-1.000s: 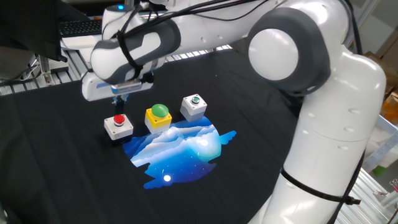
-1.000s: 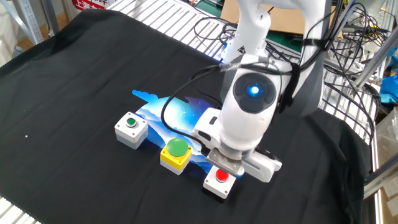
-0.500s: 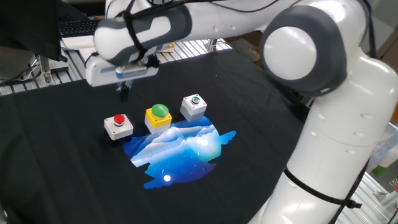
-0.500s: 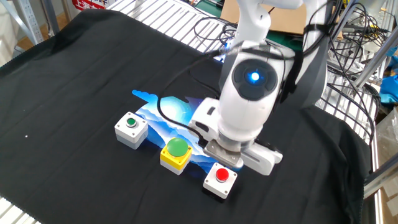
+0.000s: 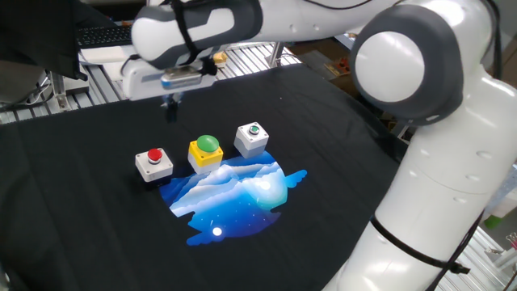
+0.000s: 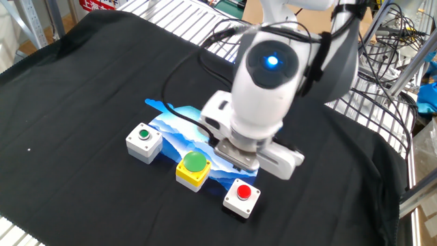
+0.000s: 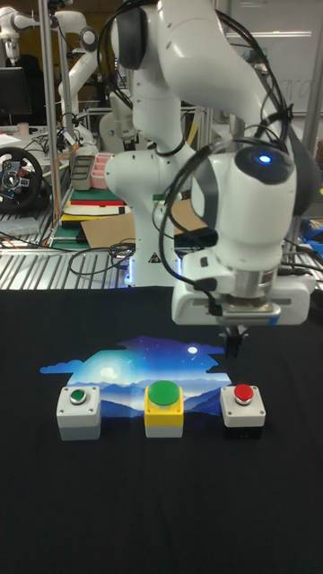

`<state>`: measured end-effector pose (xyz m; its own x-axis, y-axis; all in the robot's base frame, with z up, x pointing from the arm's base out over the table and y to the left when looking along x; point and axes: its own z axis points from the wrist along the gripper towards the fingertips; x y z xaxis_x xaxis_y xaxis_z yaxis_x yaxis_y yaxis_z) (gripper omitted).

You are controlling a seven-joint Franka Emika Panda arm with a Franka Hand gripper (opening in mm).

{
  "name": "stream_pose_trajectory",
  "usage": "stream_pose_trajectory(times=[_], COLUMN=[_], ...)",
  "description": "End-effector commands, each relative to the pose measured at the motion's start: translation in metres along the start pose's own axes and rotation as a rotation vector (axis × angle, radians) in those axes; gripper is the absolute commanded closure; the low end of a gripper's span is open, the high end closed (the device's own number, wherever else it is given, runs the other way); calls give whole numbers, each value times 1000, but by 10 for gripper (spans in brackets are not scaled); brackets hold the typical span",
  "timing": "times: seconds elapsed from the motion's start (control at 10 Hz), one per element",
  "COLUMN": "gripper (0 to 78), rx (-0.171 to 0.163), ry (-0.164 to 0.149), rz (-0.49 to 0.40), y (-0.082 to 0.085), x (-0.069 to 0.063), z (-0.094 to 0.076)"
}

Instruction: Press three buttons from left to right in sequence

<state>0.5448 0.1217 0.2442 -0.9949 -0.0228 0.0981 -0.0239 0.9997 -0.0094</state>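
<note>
The gripper (image 7: 236, 343) is held in the air above the row, over the gap between the red button (image 5: 153, 156) and the green dome button (image 5: 208, 144), touching neither. The fingers are together. The small green-capped button (image 5: 254, 129) sits at the opposite end from the red button on the black-draped table (image 5: 97, 234). Nothing confirms a press; the middle button is judged next.

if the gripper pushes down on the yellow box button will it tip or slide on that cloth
Probably stays upright: the yellow box is squat with a flat base. A centred push on its green dome should press straight down. It looks light and unfixed, so an off-centre push might shift it.
</note>
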Motion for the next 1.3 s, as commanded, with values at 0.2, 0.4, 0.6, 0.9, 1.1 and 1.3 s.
stream_pose_trajectory(times=[0.2,0.4,0.6,0.9,1.1,1.3], gripper=[764,764,764,764,764,764], rx=[12,66,74,80,98,98], ry=[14,21,26,27,6,0], rz=[-59,-81,-88,-90,-72,-70], y=[-59,-82,-99,-112,-115,-124], x=[1,7,16,32,69,89], z=[-16,-18,-23,-22,-9,-4])
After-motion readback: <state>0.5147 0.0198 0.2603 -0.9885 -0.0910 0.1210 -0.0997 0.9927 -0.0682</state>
